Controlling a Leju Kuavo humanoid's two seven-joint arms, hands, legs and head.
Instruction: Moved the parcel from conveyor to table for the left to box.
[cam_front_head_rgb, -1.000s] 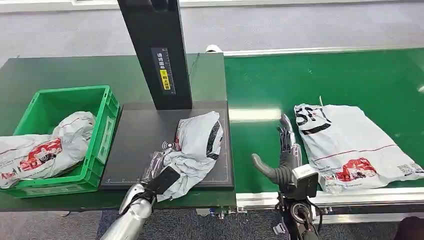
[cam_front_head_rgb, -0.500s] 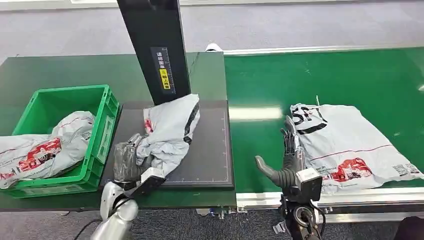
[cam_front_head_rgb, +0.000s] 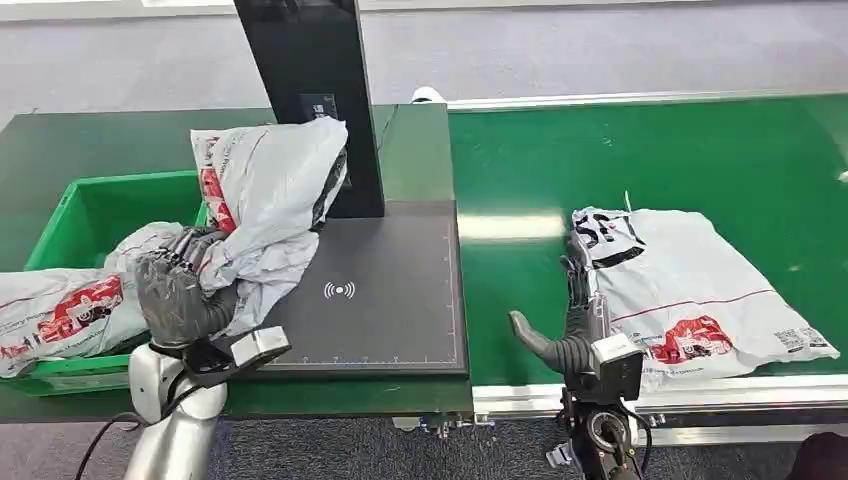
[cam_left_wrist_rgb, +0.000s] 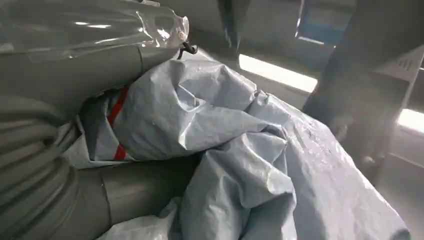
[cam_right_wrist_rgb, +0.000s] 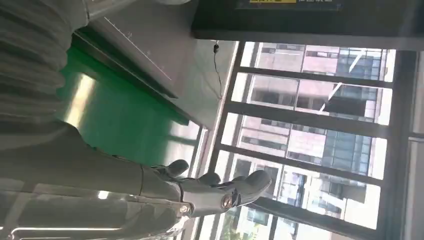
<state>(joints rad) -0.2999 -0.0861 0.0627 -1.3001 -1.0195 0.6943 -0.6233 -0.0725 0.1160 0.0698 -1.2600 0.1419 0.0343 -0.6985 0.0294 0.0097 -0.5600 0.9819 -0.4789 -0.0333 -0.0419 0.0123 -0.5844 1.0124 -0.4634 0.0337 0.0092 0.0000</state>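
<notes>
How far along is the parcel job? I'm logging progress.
Done: one parcel lies in the green crate. In hand: the left hand grips a lifted parcel beside the crate. Left: boxing it; another parcel waits on the conveyor by the right hand.

Head view: bright, even overhead lighting; pale glare band on conveyor belt at frame centre; shadows soft.
Left wrist view: dim; background at upper right blurred; bright strips overexposed.
Right wrist view: backlit by windows at right; foreground at left blurred.
</notes>
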